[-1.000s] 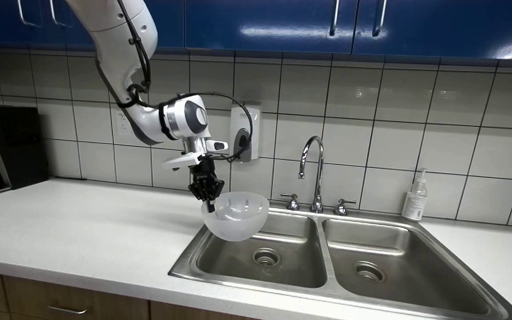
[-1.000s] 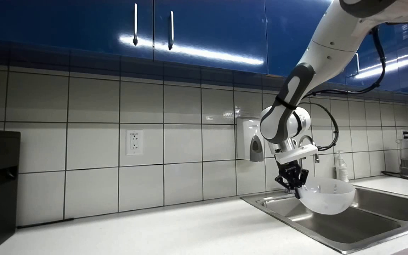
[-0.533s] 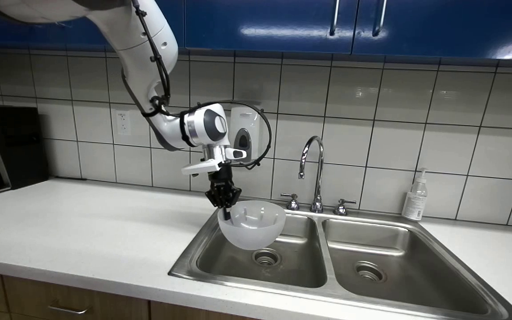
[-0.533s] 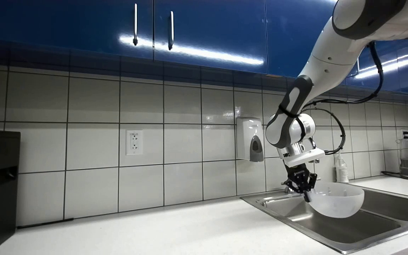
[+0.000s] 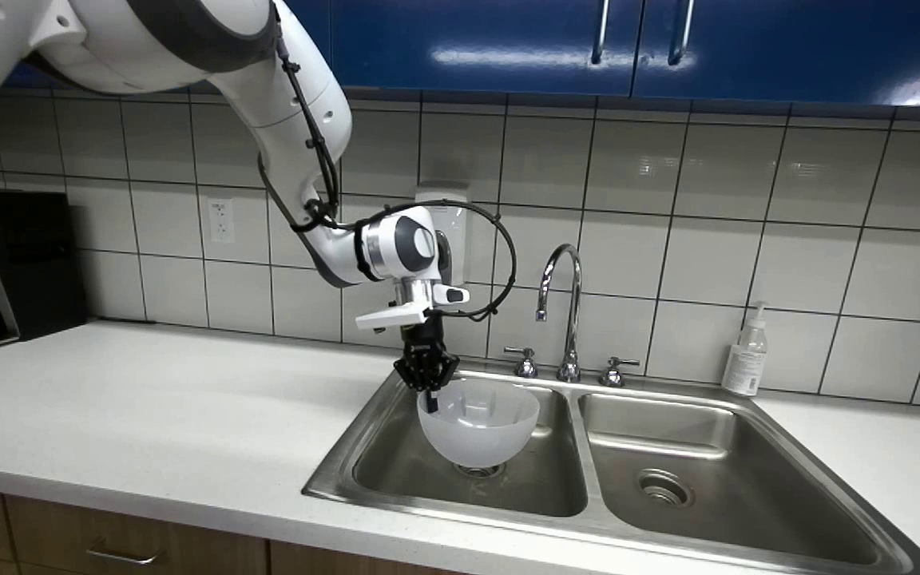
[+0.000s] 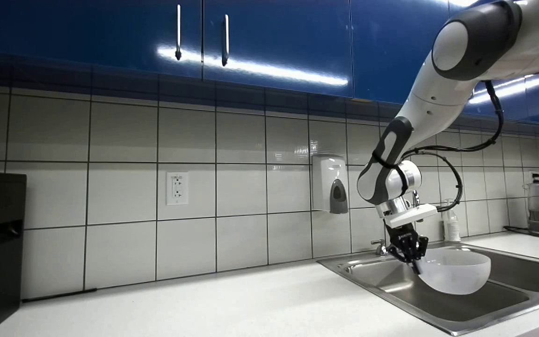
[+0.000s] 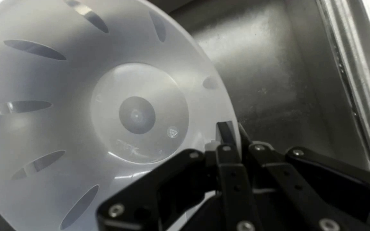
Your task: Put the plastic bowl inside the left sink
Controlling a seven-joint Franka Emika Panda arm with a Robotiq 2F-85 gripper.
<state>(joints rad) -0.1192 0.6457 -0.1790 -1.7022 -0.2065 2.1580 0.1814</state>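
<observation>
The translucent whitish plastic bowl (image 5: 480, 438) hangs upright over the left sink (image 5: 528, 487), partly covering the drain in this exterior view. It also shows over that basin in an exterior view (image 6: 456, 276). My gripper (image 5: 431, 402) is shut on the bowl's rim at the side toward the counter; it shows there too in an exterior view (image 6: 415, 267). In the wrist view, the gripper (image 7: 235, 133) has one finger inside the bowl (image 7: 136, 77) and one outside, with steel basin beyond. Whether the bowl's underside touches the basin cannot be told.
A faucet (image 5: 572, 319) with two handles stands behind the sinks. The right basin (image 5: 747, 511) lies beside the left one. A soap bottle (image 5: 745, 363) stands at the back right. A wall dispenser (image 6: 329, 185) hangs behind the arm. A coffee machine (image 5: 29, 263) stands on the counter (image 5: 148, 415).
The gripper with the bowl has moved down and farther over the left sink, from near its counter-side edge toward the drain. The grip on the rim is unchanged.
</observation>
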